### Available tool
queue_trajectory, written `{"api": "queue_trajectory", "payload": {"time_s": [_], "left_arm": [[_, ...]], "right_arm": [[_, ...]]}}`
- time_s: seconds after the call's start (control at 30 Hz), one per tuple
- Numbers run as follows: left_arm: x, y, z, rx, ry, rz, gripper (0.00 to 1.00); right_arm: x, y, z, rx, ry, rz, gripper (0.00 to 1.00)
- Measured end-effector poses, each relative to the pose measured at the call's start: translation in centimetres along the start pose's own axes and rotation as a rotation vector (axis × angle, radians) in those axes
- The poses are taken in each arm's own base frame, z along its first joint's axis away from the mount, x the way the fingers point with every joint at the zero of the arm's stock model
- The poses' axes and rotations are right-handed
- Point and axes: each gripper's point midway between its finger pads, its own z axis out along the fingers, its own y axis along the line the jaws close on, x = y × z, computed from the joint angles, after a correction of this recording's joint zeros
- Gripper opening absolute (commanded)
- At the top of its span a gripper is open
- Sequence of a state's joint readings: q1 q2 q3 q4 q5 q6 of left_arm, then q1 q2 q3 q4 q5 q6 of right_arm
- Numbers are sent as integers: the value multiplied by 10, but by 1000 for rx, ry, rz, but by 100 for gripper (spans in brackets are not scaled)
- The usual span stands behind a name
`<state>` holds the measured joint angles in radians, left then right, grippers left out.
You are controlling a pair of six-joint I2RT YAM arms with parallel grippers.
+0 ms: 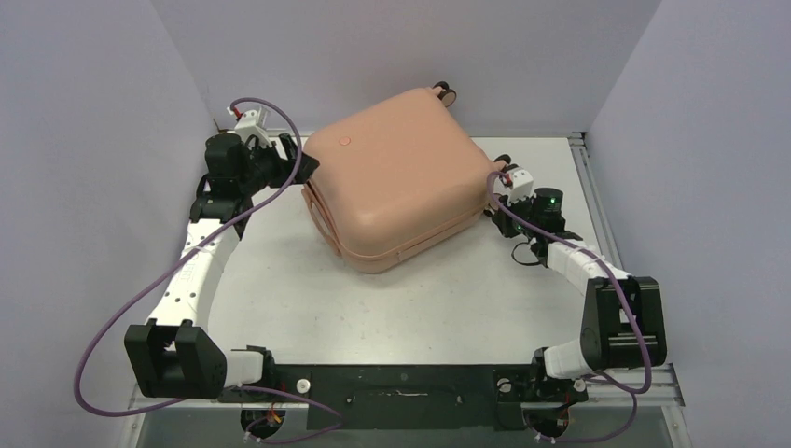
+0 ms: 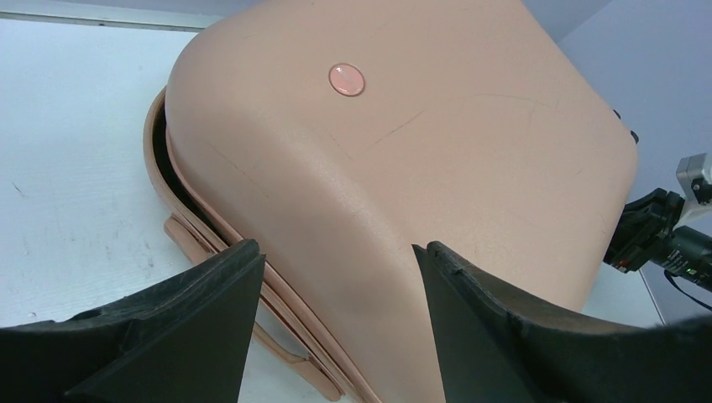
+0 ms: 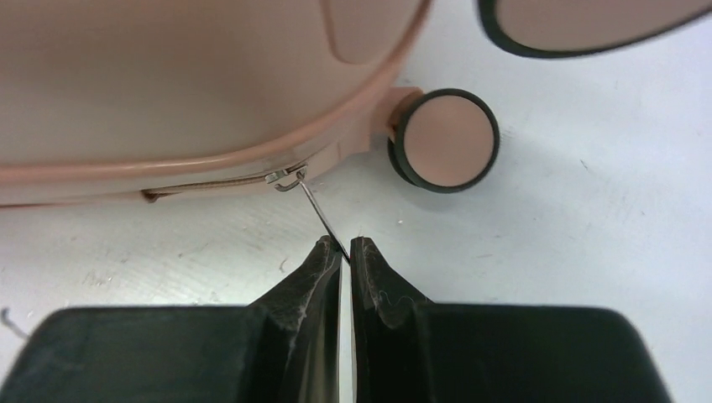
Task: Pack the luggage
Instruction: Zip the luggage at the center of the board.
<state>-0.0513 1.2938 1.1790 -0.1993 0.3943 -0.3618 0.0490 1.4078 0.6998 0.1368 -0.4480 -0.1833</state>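
At the upper centre of the top view, the luggage [image 1: 401, 177] lies flat on the white table [image 1: 280, 299], one shell facing up, turned at an angle to the table edges. Two wheels [image 1: 441, 91] project from its far corner.

Markings: a small round logo dot [image 1: 344, 142] sits near the upper-left corner of the top shell. In the left wrist view the dot [image 2: 347, 79] appears glossy pink; no writing on it can be read.

Left gripper [image 1: 303, 168]: at the upper left of the top view, against the left corner of the luggage. In its wrist view the jaws stand well apart, one finger [image 2: 210, 311] at each side of the rounded corner. Contact with the shell cannot be determined. To the left of that corner, the seam between the two shells gapes and shows a dark interior.

Right gripper [image 1: 494, 191]: at the right side of the luggage, low to the table. In its wrist view the gripper [image 3: 346, 245] has its jaws pressed together on a thin metal zipper pull [image 3: 319, 214]. The pull runs up and left to the slider [image 3: 285, 175] on the seam. One wheel [image 3: 445, 138] sits just right of the slider.
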Motion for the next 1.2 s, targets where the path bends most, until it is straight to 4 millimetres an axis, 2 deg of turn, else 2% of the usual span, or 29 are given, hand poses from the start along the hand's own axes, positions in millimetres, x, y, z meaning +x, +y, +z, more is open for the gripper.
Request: {"api": "queue_trajectory", "payload": {"time_s": [0.17,0.43,0.53,0.67,0.73,0.9,1.0,1.1,1.13,1.2], "left_arm": [[2,-6,0,29,11,18,69],[7,-45,0,178,37,88,73],[6,-45,1,172,31,98,77],[-2,-24,10,90,6,99,78],[-9,-8,20,30,-6,95,78],[-13,38,55,-103,15,53,77],[-5,60,76,-125,60,-44,75],[9,88,86,-134,102,-215,75],[14,98,88,-144,113,-266,76],[21,116,89,-166,129,-358,89]], "right_arm": [[-1,-19,1,72,2,91,5],[-5,-46,12,190,13,137,5],[-8,-55,19,220,17,146,5],[-11,-60,20,242,11,150,7],[-12,-59,20,241,12,148,22],[-18,-62,16,255,4,124,30],[-29,-61,7,259,-19,108,32],[-45,-61,-4,265,-60,88,34],[-51,-61,-8,268,-74,77,35],[-59,-61,-13,273,-94,67,37]]}}
